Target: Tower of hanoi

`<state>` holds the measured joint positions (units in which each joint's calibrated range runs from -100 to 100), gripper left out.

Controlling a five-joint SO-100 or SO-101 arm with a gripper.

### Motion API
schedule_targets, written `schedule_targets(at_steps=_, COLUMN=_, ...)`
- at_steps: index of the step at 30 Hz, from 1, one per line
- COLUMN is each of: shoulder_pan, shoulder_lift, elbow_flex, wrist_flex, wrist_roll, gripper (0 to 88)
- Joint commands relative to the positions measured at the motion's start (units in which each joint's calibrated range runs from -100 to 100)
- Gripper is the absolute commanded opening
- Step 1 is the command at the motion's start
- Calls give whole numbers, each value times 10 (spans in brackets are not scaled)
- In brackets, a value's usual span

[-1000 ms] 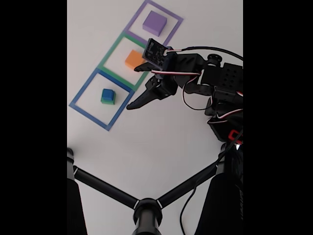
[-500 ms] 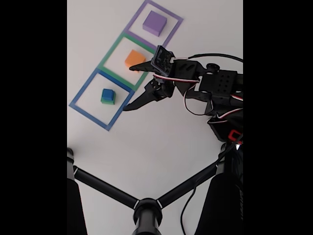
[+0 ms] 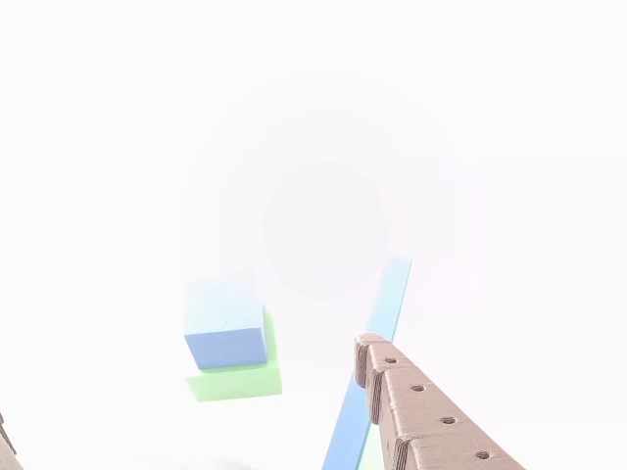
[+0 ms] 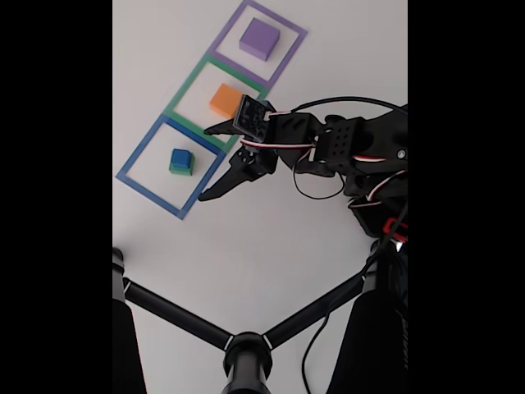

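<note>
My pincer [image 4: 207, 162] spread wide at the blue square's right edge, arm reaching left across the white table [image 4: 262, 246].

Nearest in the fixed view, a black tripod-like stand [image 4: 246, 349]. My arm stretches out low from the right, wrist cables looping; one finger [image 4: 220, 185] points down-left over the blue tape square [image 4: 148, 187], the other toward the green tape square [image 4: 182, 90]. Blue cube [image 4: 181, 158] sits on a green cube [image 4: 179, 171] inside the blue square, apart from my fingers. Farther: orange cube [image 4: 225, 100], then purple cube [image 4: 260, 38] in the purple tape square [image 4: 291, 49].

Your gripper [image 4: 209, 160] is hanging spread over the blue tape edge; nothing is standing between it and the blue-on-green stack [image 4: 181, 162] just left.
</note>
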<state>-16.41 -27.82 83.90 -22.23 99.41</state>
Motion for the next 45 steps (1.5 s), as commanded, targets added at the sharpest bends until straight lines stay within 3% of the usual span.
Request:
schedule_targets(at_steps=1, shoulder_pan=-6, shoulder_lift=36, elbow_flex=-49, wrist_flex=-35, wrist_roll=6, gripper=448)
schedule_targets(at_steps=45, shoulder_pan=-26, shoulder_lift=321, elbow_flex=-143, wrist_flex=-254, wrist_roll=6, gripper=444)
